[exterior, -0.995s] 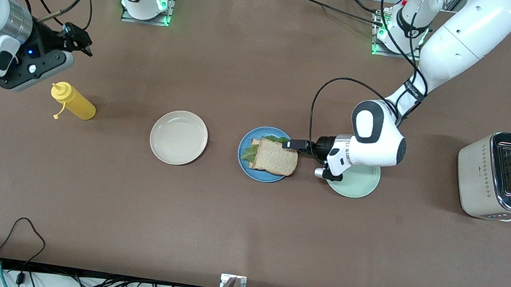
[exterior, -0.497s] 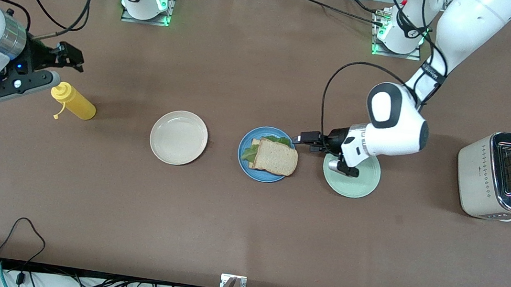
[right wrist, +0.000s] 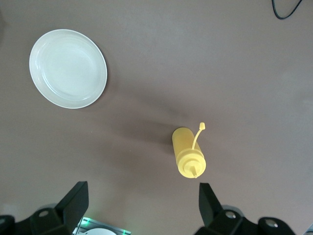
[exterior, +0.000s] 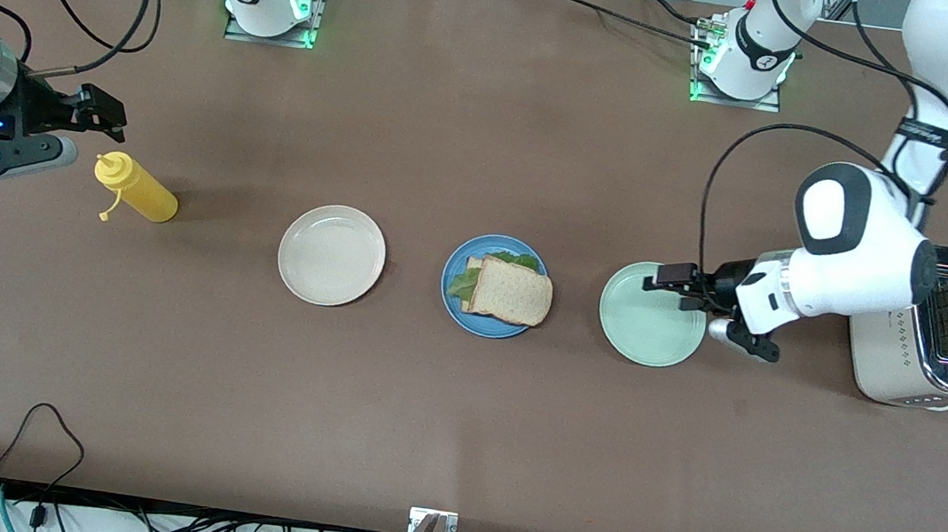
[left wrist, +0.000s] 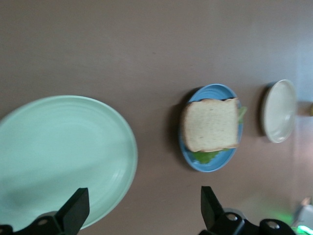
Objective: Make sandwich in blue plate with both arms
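The sandwich (exterior: 509,290), two speckled bread slices with green lettuce between them, lies on the blue plate (exterior: 450,295) at the table's middle. It also shows in the left wrist view (left wrist: 211,125) on the blue plate (left wrist: 215,164). My left gripper (exterior: 674,284) is open and empty, up over the mint-green plate's edge toward the left arm's end. In its wrist view the gripper (left wrist: 142,210) stands wide open. My right gripper (exterior: 103,110) is open and empty, up in the air above the yellow bottle at the right arm's end; its wrist view shows the gripper (right wrist: 142,208) open.
A pale mint-green plate (exterior: 651,315) lies beside the blue plate, a cream-white plate (exterior: 332,254) on its other flank. A yellow squeeze bottle (exterior: 135,188) stands upright. A toaster (exterior: 931,325) stands at the left arm's end.
My left gripper has drawn back from the sandwich, across the mint-green plate toward the toaster. My right gripper has pulled back toward the table's end. The sandwich has stayed put.
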`<action>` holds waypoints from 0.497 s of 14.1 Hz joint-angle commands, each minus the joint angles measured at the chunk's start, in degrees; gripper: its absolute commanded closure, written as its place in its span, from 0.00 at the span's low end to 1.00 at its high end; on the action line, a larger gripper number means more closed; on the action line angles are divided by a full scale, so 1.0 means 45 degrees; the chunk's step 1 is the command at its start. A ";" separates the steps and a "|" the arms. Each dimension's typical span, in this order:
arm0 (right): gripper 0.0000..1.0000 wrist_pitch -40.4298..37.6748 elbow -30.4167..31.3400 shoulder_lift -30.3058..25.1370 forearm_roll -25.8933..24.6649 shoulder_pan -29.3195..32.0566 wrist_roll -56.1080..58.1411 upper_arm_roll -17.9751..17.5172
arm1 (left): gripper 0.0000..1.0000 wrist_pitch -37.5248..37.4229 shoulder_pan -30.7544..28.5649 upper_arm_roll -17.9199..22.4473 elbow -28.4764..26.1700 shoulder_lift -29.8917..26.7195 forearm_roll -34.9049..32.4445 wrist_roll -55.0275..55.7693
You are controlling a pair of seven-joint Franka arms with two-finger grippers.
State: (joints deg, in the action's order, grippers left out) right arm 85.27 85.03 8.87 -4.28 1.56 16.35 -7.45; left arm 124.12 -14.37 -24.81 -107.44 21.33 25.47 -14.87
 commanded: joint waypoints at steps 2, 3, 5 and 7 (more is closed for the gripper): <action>0.00 -0.0316 0.0128 -0.0682 0.1223 -0.0364 -0.1340 0.0308 | 0.00 -0.2555 0.0165 0.0473 0.2425 -0.0268 -0.4342 0.2128; 0.00 -0.0413 0.0128 -0.0779 0.1204 -0.0502 -0.2024 0.0386 | 0.00 -0.3065 0.0262 0.0803 0.2972 -0.0326 -0.4853 0.2345; 0.00 -0.0627 0.0148 -0.0975 0.1145 -0.0795 -0.2167 0.0503 | 0.00 -0.3751 0.1426 0.2747 0.3931 -0.0792 -0.5656 0.2405; 0.00 -0.0590 0.0148 -0.0956 0.1165 -0.1261 -0.1953 0.1145 | 0.00 -0.4608 0.2738 0.4743 0.4479 -0.1398 -0.5563 0.2483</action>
State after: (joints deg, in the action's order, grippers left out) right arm 83.04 85.02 5.38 0.22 -1.61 7.95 -5.47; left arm 107.60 -8.12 -11.13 -89.87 17.74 1.84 -5.03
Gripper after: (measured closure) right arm 0.000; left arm 0.000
